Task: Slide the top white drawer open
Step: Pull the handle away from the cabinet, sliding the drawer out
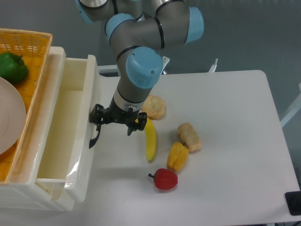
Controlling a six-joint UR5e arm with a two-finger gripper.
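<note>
Gripper [115, 123] hangs just in front of the top white drawer [61, 127], its jaws spread apart with nothing between them, right beside the drawer's front. Pulled out from the cabinet at the left edge of the table [235, 141], the drawer shows a bare cream interior with nothing visible inside, while the yellow wicker basket [33, 42] above it holds a green pepper [11, 67] and a pale plate [9, 117].
</note>
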